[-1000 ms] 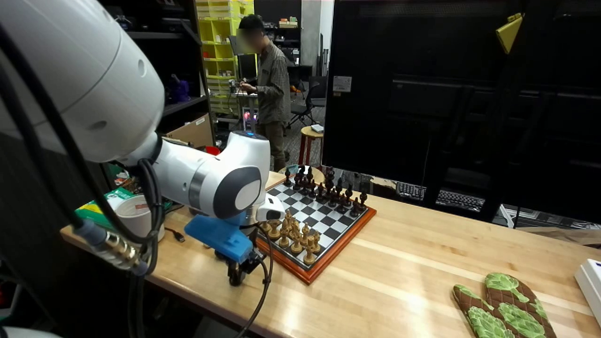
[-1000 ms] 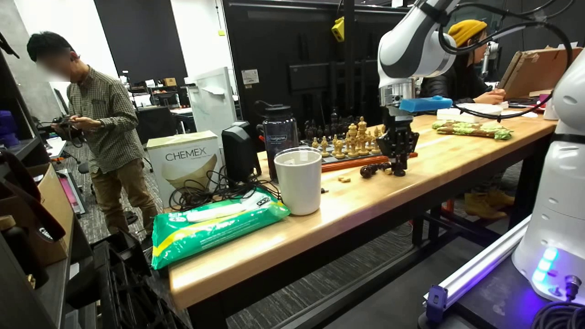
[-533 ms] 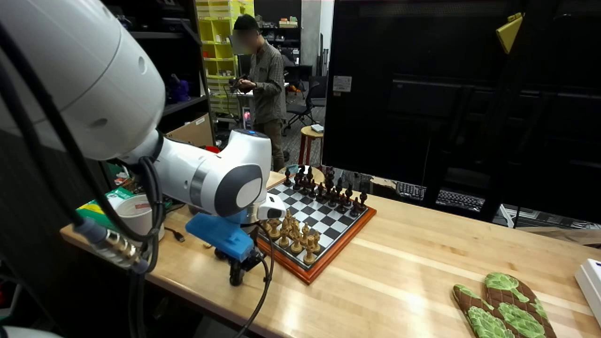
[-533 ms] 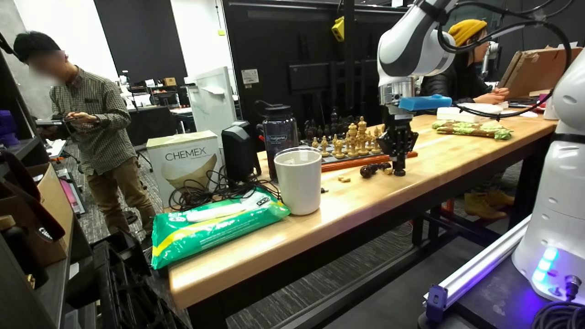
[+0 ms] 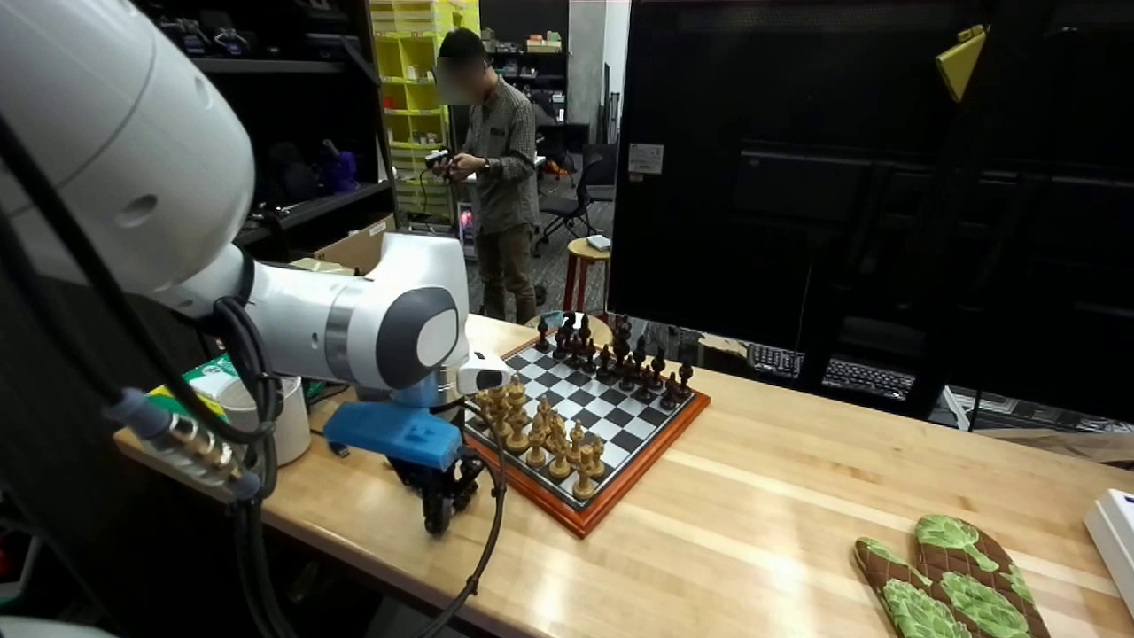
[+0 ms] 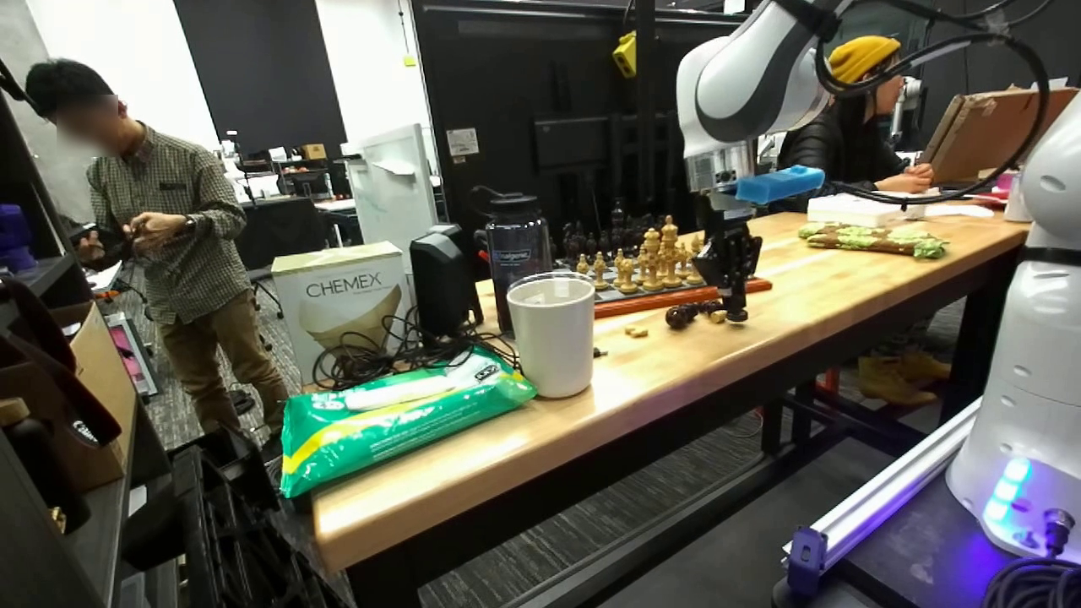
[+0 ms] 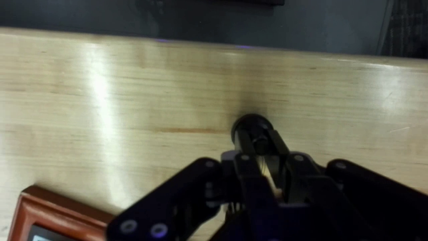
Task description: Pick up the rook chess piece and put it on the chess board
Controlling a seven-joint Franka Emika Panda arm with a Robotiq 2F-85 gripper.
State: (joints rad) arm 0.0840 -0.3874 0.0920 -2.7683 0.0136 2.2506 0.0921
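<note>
The chess board (image 5: 638,474) lies on the table with its black and white checks and reddish-brown rim; the rim also shows in an exterior view (image 6: 659,301) and at the lower left of the wrist view (image 7: 60,208). My gripper (image 7: 260,142) is shut on a dark chess piece, taken as the rook (image 7: 250,121). Its round base sticks out beyond the fingertips; the fingers hide the rest. The gripper (image 6: 733,291) points down beside the board, low over the table, between board and near table edge. I cannot tell whether the base touches the table.
Dark pieces (image 6: 678,317) and small light pieces (image 6: 636,332) lie on the table beside the gripper. Light pieces (image 5: 558,452) and dark pieces (image 5: 620,354) stand on the board. A white mug (image 6: 551,338), a bottle (image 6: 517,245), a wipes pack (image 6: 405,414) and oven mitts (image 5: 966,576) are around.
The arm has shifted a little to the left in both exterior views and the gripper has tilted slightly, with the dark piece still in the jaws. The board and other pieces have not moved.
</note>
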